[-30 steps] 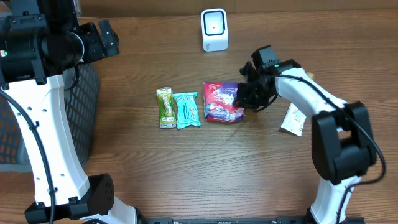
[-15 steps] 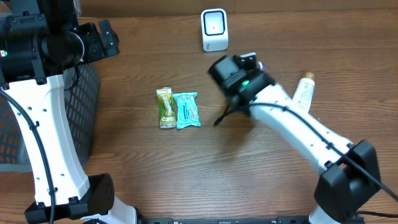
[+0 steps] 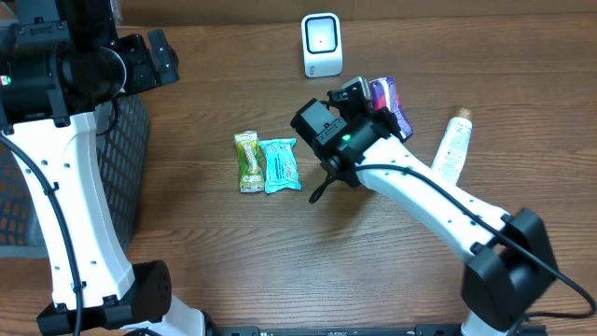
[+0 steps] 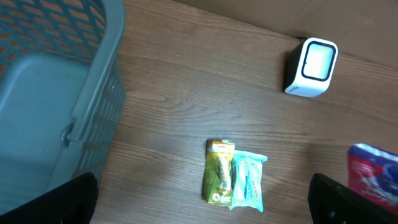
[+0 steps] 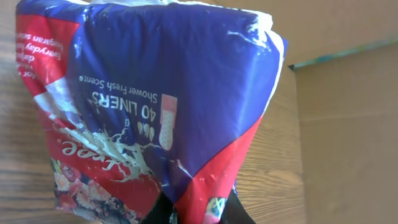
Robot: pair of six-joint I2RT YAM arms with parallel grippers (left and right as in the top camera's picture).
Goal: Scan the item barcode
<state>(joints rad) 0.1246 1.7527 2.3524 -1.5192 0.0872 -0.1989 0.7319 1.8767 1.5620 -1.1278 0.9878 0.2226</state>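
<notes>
**Red-and-purple pack is up in the grip, right next to the scanner**

So the liner pack (image 3: 389, 97) is pinched at one end by the right gripper (image 5: 194, 211), fingers clamped tight on the wrapper. It sits near the table's back edge, between the white scanner (image 3: 322, 44) and a pale tube (image 3: 451, 145) lying off to the right.

Room-wise, the wooden table (image 3: 280, 261) is bare wood all across the front. A green bar (image 3: 248, 161) and a teal packet (image 3: 280, 165) lie touching mid-table, and the grey basket (image 4: 56, 93) hugs the left edge.

The right arm reaches diagonally from the front right corner, wrist cocked back toward the scanner. The left gripper (image 3: 154, 58) hangs high by the basket, fingers spread wide with nothing in them.
</notes>
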